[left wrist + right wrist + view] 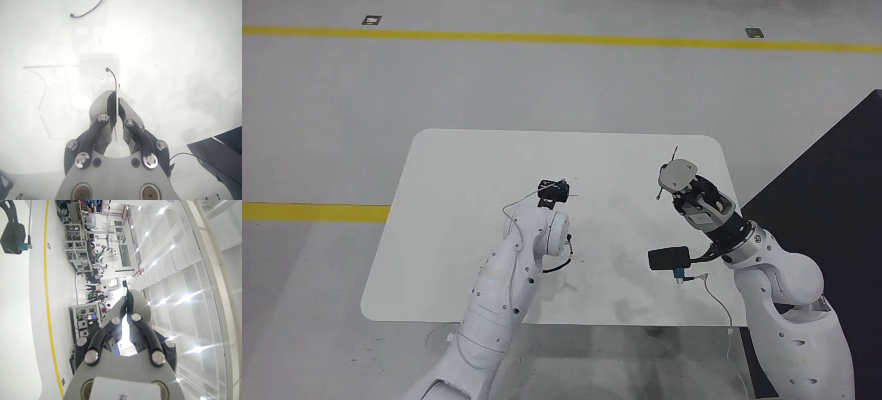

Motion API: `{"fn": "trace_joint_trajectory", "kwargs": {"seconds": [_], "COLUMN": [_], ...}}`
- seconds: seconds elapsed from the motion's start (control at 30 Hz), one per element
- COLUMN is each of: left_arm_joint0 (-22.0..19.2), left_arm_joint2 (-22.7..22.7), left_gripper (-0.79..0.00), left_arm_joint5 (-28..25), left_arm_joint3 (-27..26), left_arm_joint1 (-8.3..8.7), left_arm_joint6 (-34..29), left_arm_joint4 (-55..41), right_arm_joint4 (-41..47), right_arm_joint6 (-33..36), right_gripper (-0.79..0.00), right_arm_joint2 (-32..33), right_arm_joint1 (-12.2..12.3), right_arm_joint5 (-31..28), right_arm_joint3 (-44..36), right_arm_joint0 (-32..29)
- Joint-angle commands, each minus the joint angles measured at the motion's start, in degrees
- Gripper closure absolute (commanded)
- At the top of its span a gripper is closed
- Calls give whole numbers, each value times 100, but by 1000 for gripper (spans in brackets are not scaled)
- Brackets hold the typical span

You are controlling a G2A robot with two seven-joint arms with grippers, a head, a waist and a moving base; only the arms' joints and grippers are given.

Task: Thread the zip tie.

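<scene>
My left gripper (116, 94) is shut on a thin black zip tie (114, 79), well above the white table (462, 200). Its small square head (107, 69) curves out past the fingertips, and the strap's tail runs back between the fingers. From above, this left gripper (554, 189) is near the table's middle. My right gripper (128, 293) is shut on a second black zip tie, whose square head (124, 283) pokes out beyond the tips. It is raised above the table's right side and tilted upward (678, 176), well apart from the left one.
A loose black zip tie (83, 14) lies on the table beyond the left gripper. A dark panel (842, 170) stands by the table's right edge. The table's left and far parts are bare white surface.
</scene>
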Motion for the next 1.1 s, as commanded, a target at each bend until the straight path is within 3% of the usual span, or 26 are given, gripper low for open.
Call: {"fn": "trace_joint_trajectory", "kwargs": {"seconds": [0.0,0.4,0.57,0.6,0.67,0.77,1.07], "left_arm_joint0": [78,203,217,198,156,92,50], "left_arm_joint2": [-46,-242,-234,-234,-226,-214,-183], "left_gripper": [0,0,0,-18,-194,-366,-385], "left_arm_joint5": [-39,-99,-150,-148,-143,-128,-98], "left_arm_joint3": [-42,-198,-31,25,130,259,90], "left_arm_joint1": [22,100,106,105,101,98,106], "left_arm_joint6": [-35,-287,-134,-105,-72,-43,-170], "left_arm_joint4": [43,206,169,151,130,117,191], "right_arm_joint4": [0,0,0,0,0,0,0], "right_arm_joint6": [0,0,0,0,0,0,0], "right_gripper": [0,0,0,0,0,0,0], "right_arm_joint2": [0,0,0,0,0,0,0], "right_arm_joint1": [0,0,0,0,0,0,0], "right_arm_joint5": [0,0,0,0,0,0,0], "right_arm_joint3": [0,0,0,0,0,0,0], "right_arm_joint0": [0,0,0,0,0,0,0]}}
